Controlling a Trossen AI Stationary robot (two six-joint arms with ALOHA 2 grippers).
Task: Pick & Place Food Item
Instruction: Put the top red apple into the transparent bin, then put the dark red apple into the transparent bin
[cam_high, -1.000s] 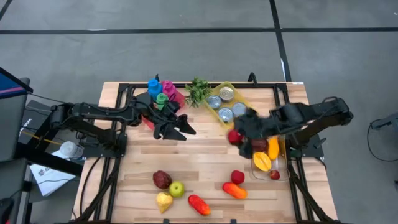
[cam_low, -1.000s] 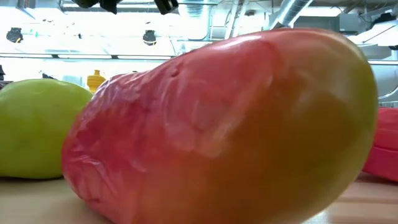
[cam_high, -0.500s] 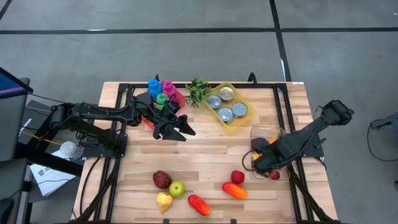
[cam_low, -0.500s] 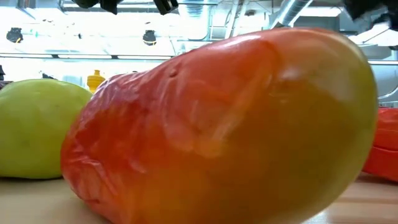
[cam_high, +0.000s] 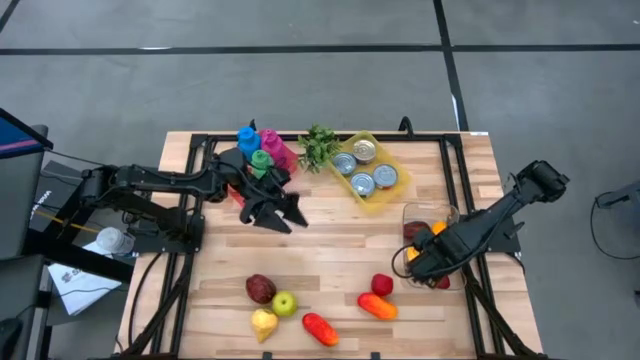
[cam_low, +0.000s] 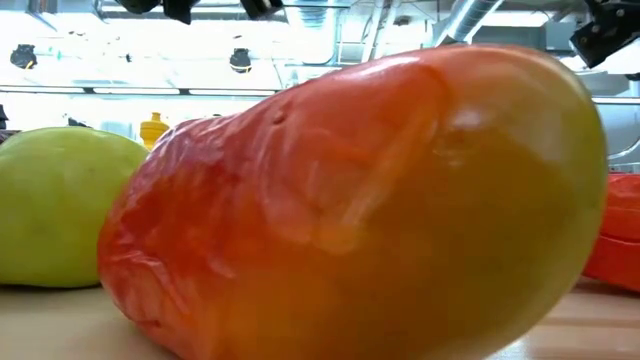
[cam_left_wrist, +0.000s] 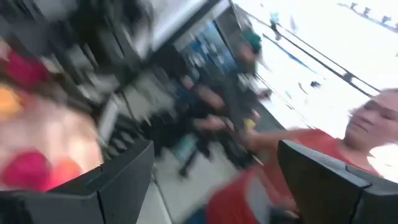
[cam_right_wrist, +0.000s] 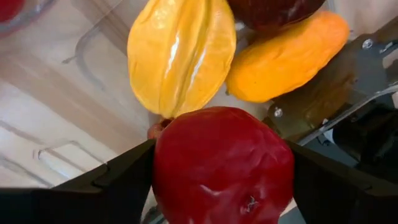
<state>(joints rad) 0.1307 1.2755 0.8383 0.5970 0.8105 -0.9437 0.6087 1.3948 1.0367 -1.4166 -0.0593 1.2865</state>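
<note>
Here, the right gripper (cam_right_wrist: 221, 180) is pinching a red apple (cam_right_wrist: 222, 167) between its two dark fingers (cam_right_wrist: 124, 171), directly over the clear container (cam_high: 420, 212) at the table's right edge. Only the right wrist view is showing this grasp; beyond the apple it is also revealing a yellow starfruit (cam_right_wrist: 181, 53) and an orange fruit (cam_right_wrist: 287, 56) lying side by side in the container. From the high view, the right gripper (cam_high: 422, 262) is covering the container's contents, so the apple is hard to make out there. The left gripper (cam_high: 285, 212) is hanging over the table's middle left, near the coloured bottles (cam_high: 260, 145); its fingers are standing apart in the left wrist view, which is otherwise too blurred to read. A red-orange mango (cam_low: 360, 205) is filling the low view, touching the table, with a green apple (cam_low: 60, 205) beside it, hiding the rest. The yellow tray of cans (cam_high: 390, 192) is sitting near the container.
</note>
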